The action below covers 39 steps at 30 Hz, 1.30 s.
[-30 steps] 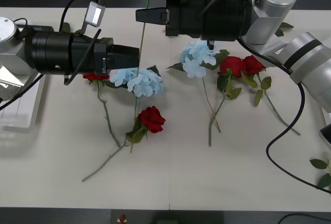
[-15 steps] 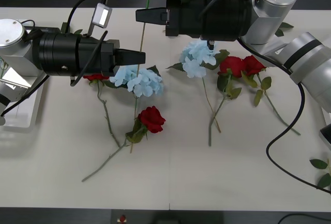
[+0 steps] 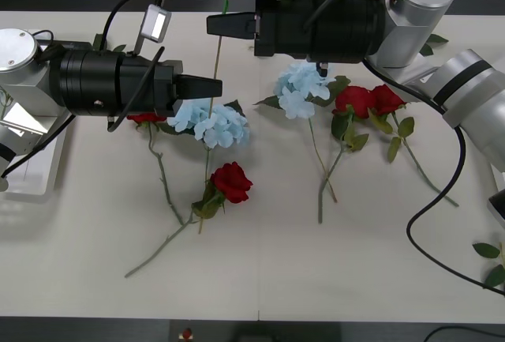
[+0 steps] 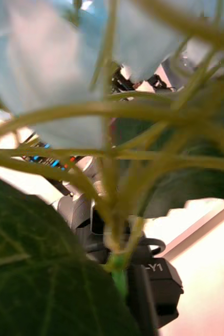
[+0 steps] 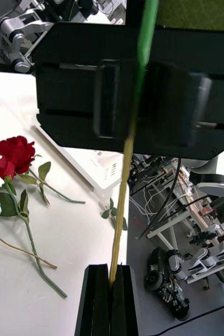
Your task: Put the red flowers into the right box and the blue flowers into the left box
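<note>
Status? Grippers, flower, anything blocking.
Right gripper starting to open around blue flower stem, held upright. Left gripper shut on same stem, lower down. Left box beside left arm, way looks open.

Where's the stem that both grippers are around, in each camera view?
Front: the stem stands upright, running from the right gripper down to the left gripper.
Left wrist: the stem rises from the shut fingers across the picture's middle.
Right wrist: the stem is close up at the centre, branching upward.
Shared landmark: the red roses on the table, also in the left wrist view.
</note>
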Motion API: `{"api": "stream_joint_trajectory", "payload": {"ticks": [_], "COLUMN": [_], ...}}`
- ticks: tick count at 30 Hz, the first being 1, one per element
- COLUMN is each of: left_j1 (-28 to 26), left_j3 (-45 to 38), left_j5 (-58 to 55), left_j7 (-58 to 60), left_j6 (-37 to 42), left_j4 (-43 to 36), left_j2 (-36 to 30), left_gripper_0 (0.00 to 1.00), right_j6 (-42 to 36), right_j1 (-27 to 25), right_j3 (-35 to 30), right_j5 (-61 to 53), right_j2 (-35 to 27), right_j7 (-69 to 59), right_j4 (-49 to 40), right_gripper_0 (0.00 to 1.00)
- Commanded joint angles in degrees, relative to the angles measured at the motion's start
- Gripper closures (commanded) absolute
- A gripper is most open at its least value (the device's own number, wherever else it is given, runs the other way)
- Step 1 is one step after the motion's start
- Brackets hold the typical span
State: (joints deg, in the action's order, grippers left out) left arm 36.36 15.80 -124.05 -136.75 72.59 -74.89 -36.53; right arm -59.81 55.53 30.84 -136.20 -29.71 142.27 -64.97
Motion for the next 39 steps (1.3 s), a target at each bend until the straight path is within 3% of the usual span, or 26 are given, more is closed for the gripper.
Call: {"api": "stream_joint_trajectory", "payload": {"ticks": [1, 3, 14, 22, 28, 39], "left_j1": [1.1, 1.0, 1.0, 0.4, -3.6, -15.4], "left_j3": [0.0, 0.0, -1.6, -7.0, -16.9, -34.9], "left_j5": [-0.7, -0.9, -1.8, 0.7, 5.8, 22.4], "left_j7": [1.9, 2.0, 2.5, 2.9, 3.3, 3.9], "left_j6": [-0.3, -0.3, 1.0, 5.0, 10.1, 11.5], "left_j4": [-1.7, -1.7, -1.7, -1.3, -0.5, -0.5], "left_j2": [-1.0, -1.2, -4.0, -12.9, -18.5, -27.3], "left_gripper_0": [1.00, 1.00, 1.00, 1.00, 1.00, 1.00], "right_j6": [-0.1, -0.5, -1.4, -3.6, -6.2, 1.5], "right_j1": [2.0, 2.0, 2.0, 2.0, 2.1, 2.3], "right_j3": [-0.3, -0.4, -0.3, -0.3, 0.8, 16.9], "right_j5": [1.2, 1.0, 0.0, -0.2, 4.7, 10.3], "right_j2": [-2.5, -2.5, -3.2, -5.1, -11.0, -31.0], "right_j7": [1.7, 1.9, 3.5, 3.6, -0.2, -14.0], "right_j4": [-1.0, -0.9, -1.0, -1.7, -6.4, -21.5], "right_gripper_0": [0.07, 0.00, 0.00, 0.00, 0.00, 0.00]}}
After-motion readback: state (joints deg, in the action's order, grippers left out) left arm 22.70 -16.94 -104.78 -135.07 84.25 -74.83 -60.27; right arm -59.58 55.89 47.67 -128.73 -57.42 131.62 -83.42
